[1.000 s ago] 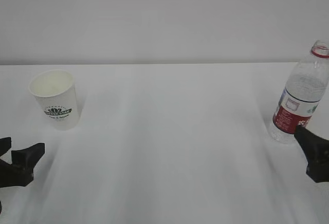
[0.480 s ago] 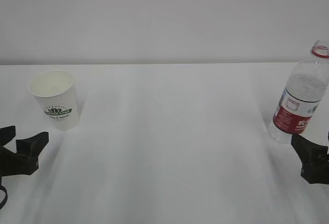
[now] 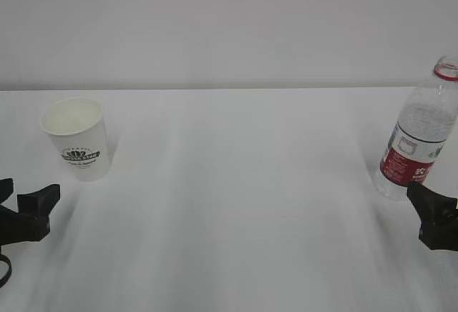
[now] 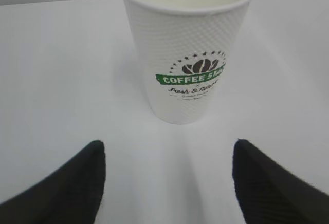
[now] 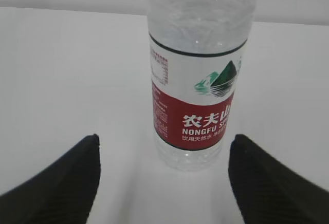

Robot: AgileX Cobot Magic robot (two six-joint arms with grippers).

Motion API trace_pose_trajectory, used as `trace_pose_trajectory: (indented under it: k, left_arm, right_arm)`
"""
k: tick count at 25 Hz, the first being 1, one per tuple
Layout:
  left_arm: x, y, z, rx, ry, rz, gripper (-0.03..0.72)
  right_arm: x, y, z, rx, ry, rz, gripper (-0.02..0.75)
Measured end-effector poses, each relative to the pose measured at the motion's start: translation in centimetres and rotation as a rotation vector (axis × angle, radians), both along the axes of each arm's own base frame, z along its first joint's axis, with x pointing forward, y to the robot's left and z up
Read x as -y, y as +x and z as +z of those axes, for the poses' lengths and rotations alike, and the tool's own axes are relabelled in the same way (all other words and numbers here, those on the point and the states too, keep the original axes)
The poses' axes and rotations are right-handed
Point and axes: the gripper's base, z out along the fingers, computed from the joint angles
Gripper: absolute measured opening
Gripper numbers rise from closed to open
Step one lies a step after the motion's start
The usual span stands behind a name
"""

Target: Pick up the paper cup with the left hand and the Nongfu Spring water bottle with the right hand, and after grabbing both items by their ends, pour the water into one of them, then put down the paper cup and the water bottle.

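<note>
Paper cup (image 3: 76, 137) upright on white table (image 3: 236, 205), far left of Nongfu Spring water bottle (image 3: 419, 134). Left hand (image 4: 167, 175) and right hand (image 5: 163, 170) both spread wide, empty, just short of cup and bottle; arms cropped, bottle cap unseen.

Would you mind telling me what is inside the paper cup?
The paper cup stands upright and open; only its cream upper inner wall shows. Its bottom is hidden by the near wall, so any contents cannot be seen.
</note>
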Motion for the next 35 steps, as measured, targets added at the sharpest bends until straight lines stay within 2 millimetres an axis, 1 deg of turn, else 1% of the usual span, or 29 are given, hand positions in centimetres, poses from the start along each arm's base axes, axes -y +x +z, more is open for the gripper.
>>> trace_pose_trajectory:
  k: [5,8,12,18,25,35]
  left_arm:
    - [0.3,1.0,-0.2,0.008,-0.001,-0.009,0.567]
    - [0.5,1.7,-0.5,0.012,-0.001,-0.022,0.607]
    - [0.9,2.4,-1.1,-0.001,0.002,-0.048,0.647]
    - [0.9,2.5,-1.2,-0.001,0.002,-0.051,0.652]
    - [0.9,2.5,-1.2,-0.001,0.002,-0.051,0.65]
    - [0.9,2.5,-1.2,-0.001,0.002,-0.051,0.643]
  right_arm:
    - [-0.1,0.3,0.1,0.012,-0.012,0.008,0.589]
    - [-0.1,0.3,0.1,0.013,-0.02,0.012,0.59]
    - [-0.1,0.9,-0.7,-0.019,-0.026,0.016,0.591]
    - [-0.3,2.3,-2.1,-0.068,-0.031,0.018,0.591]
    - [-0.3,4.0,-1.9,-0.03,-0.023,-0.002,0.59]
    - [-0.2,5.9,-2.9,-0.036,-0.013,-0.042,0.591]
